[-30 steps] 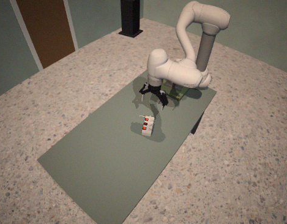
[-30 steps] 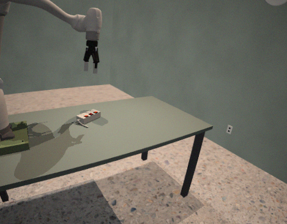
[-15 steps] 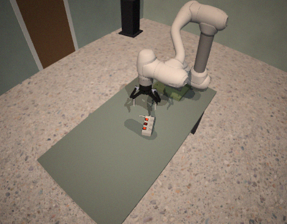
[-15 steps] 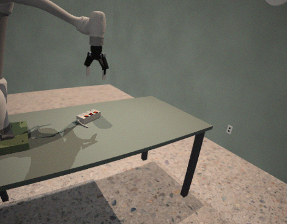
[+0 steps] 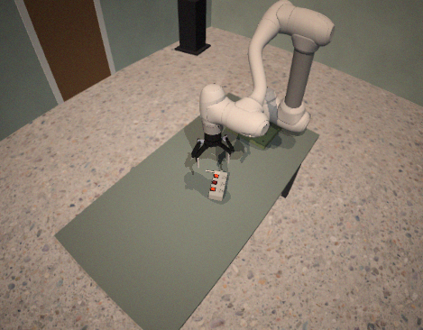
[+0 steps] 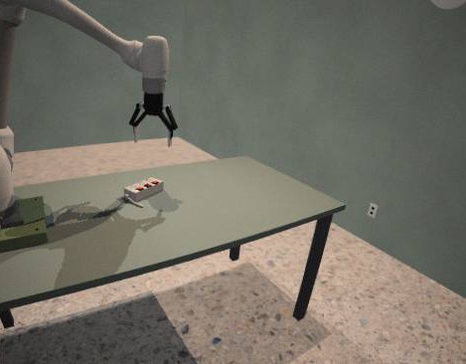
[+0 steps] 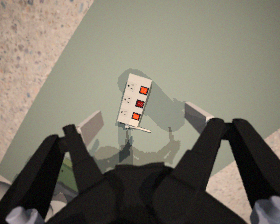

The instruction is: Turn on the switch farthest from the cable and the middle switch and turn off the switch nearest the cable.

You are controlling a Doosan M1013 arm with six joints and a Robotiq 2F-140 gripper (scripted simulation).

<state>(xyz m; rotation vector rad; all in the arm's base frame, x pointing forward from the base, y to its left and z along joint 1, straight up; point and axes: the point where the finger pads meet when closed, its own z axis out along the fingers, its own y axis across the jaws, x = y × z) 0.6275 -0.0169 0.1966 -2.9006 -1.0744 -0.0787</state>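
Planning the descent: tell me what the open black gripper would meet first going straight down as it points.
Probably the grey-green table top just beside the white power strip's cable end; the gripper hangs open well above it. Depth is uncertain.

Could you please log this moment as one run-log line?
gripper: open, empty | position: above power strip, no contact | power strip: flat on table
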